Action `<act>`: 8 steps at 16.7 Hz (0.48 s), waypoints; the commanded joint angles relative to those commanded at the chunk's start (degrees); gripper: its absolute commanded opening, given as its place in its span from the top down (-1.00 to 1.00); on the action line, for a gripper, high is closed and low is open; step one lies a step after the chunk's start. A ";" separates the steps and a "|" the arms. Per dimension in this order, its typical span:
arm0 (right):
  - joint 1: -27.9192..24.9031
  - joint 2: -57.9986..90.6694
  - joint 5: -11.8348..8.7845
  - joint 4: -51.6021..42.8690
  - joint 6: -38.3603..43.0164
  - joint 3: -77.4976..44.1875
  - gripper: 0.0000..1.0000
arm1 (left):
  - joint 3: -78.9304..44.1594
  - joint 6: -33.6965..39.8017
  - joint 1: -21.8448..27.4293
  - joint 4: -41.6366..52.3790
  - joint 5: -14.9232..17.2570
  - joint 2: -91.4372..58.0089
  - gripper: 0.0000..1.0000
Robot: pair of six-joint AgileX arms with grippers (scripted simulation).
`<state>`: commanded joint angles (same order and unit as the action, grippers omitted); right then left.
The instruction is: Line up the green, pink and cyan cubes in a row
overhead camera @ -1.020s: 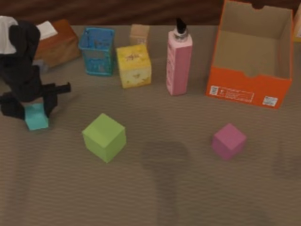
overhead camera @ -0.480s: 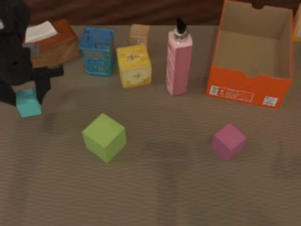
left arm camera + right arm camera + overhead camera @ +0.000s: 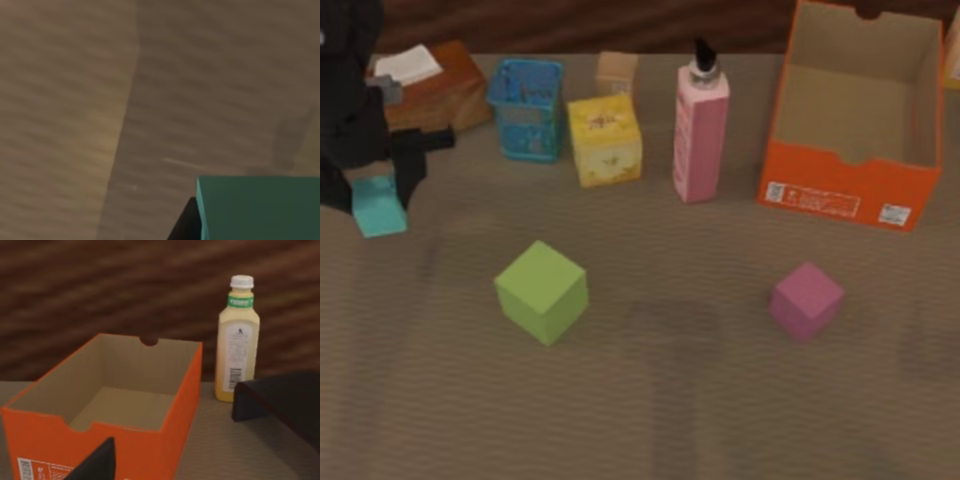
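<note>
The cyan cube (image 3: 380, 212) hangs at the table's far left, off the surface, with my left gripper (image 3: 375, 188) shut on it. The left wrist view shows the cube's shaded face (image 3: 260, 210) with one dark finger (image 3: 187, 225) against its side. The green cube (image 3: 542, 290) sits on the table left of centre. The pink cube (image 3: 807, 299) lies well to its right. My right arm does not show in the top view. In its own wrist view my right gripper (image 3: 172, 430) is open and empty, facing the orange box.
Along the back stand a brown box (image 3: 435, 85), a blue patterned container (image 3: 527, 108), a yellow carton (image 3: 605, 140), a pink bottle (image 3: 701, 125) and an open orange box (image 3: 850, 190). A yellow juice bottle (image 3: 238, 340) stands beside the orange box (image 3: 100, 440).
My left gripper has carried the cyan cube up off the table and slightly toward the back left. The green and pink cubes have not moved.
</note>
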<state>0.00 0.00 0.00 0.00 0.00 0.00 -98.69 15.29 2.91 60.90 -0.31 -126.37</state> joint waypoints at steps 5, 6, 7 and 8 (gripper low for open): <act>0.00 0.00 0.00 0.00 0.00 0.00 -1.00 | -7.06 9.60 12.17 3.85 -0.23 -3.92 1.00; 0.00 0.00 0.00 0.00 0.00 0.00 -1.00 | -8.91 12.43 15.97 4.93 -0.28 -4.91 1.00; 0.00 0.00 0.00 0.00 0.00 0.00 -1.00 | -10.83 15.43 20.14 6.07 -0.32 -5.93 1.00; 0.00 0.00 0.00 0.00 0.00 0.00 -1.00 | -12.76 18.52 24.54 7.24 -0.35 -6.95 1.00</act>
<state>0.00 0.00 0.00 0.00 0.00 0.00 -111.45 33.81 27.45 68.14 -0.65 -133.32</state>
